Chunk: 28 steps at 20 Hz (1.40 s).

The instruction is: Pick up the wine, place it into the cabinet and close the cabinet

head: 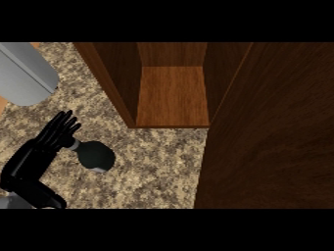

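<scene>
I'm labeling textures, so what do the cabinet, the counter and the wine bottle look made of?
Cabinet: brown wood, visible grain, mostly matte. Counter: speckled beige stone, granite-like. Wine bottle: dark and smooth, probably glass, though hard to confirm beside the left hand.

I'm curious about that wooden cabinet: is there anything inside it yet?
The open cabinet shows only a bare wooden shelf. Its door hides anything further right. The wine bottle lies on the counter beside the left hand.
</scene>
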Each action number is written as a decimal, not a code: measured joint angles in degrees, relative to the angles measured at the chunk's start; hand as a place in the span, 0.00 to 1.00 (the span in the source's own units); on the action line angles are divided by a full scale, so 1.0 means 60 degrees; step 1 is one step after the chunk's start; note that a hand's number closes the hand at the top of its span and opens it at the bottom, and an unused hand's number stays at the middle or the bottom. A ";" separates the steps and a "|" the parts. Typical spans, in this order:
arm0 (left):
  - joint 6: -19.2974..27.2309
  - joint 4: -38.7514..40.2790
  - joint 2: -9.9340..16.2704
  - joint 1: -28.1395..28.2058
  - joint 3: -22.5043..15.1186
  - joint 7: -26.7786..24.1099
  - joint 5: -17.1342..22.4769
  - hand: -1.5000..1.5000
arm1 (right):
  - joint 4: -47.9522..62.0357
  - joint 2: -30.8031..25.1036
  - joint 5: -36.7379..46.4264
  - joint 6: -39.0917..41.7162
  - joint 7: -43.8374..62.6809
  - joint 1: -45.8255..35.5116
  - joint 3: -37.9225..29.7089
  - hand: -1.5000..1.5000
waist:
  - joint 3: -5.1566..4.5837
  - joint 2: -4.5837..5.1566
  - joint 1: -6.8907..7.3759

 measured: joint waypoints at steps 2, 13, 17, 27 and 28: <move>-0.0026 0.0628 -0.0051 -0.0198 -0.0022 -0.0426 -0.0369 0.00 | -0.0016 0.0026 0.0002 -0.0043 0.0060 -0.0076 0.0129 0.00 | 0.0000 0.0000 -0.0032; -0.0037 0.3519 -0.0035 -0.0915 -0.0045 -0.2549 -0.1867 0.00 | -0.0149 -0.0015 0.0058 -0.0188 0.0122 -0.0034 0.0296 0.00 | -0.0003 0.0000 -0.0080; 0.0085 0.4881 0.0006 -0.1462 -0.0022 -0.3085 -0.2186 0.00 | -0.0125 -0.0041 0.0103 -0.0226 0.0105 -0.0105 0.0325 0.00 | -0.0005 0.0008 -0.0089; 0.0234 0.7405 0.0091 -0.2680 -0.0095 -0.3987 -0.2582 0.00 | -0.0105 -0.0062 0.0185 -0.0370 0.0120 -0.0219 0.0358 0.00 | -0.0011 0.0024 -0.0147; 0.0250 0.7481 0.0079 -0.2747 -0.0114 -0.4016 -0.2587 0.00 | -0.0110 -0.0108 0.0173 -0.0353 0.0119 -0.0203 0.0283 0.00 | -0.0010 0.0021 -0.0138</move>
